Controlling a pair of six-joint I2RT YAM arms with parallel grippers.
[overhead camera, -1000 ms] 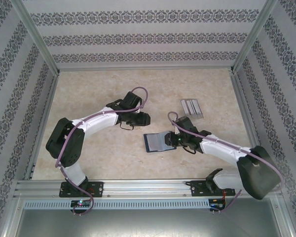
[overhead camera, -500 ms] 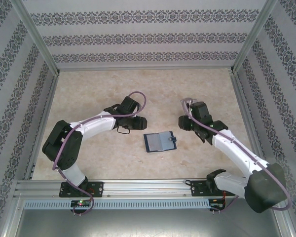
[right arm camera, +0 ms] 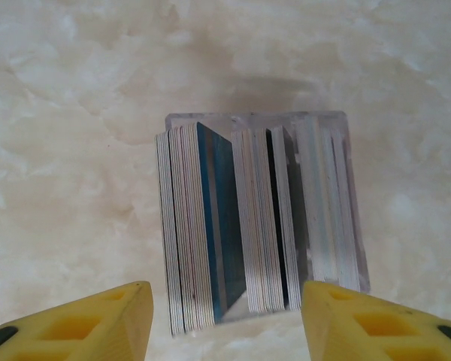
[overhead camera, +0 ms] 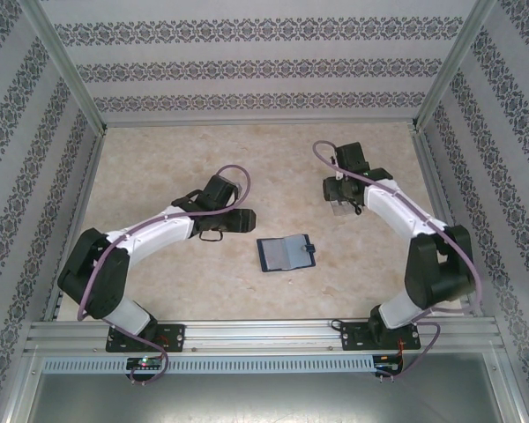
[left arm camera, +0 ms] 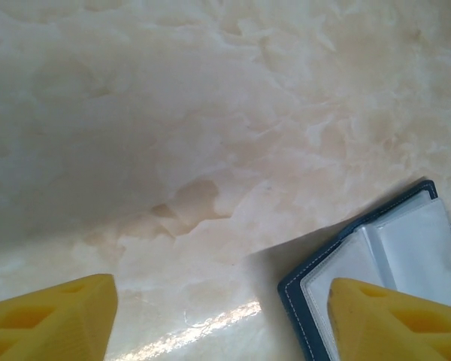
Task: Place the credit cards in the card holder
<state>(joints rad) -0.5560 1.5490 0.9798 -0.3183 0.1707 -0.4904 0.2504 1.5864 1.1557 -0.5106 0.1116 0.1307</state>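
The table (overhead camera: 159,159) was a pale, marbled beige surface. The card holder (overhead camera: 286,253) lay open and flat near its middle. Well apart, toward the far right, a clear rack (right arm camera: 255,119) stood on it, packed with cards (right arm camera: 182,241) set on edge.

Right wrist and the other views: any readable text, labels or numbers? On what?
None readable.
The cards stand edge-on in the clear rack, so their faces are hidden.
The open card holder shows only plain sleeves, with no print visible.
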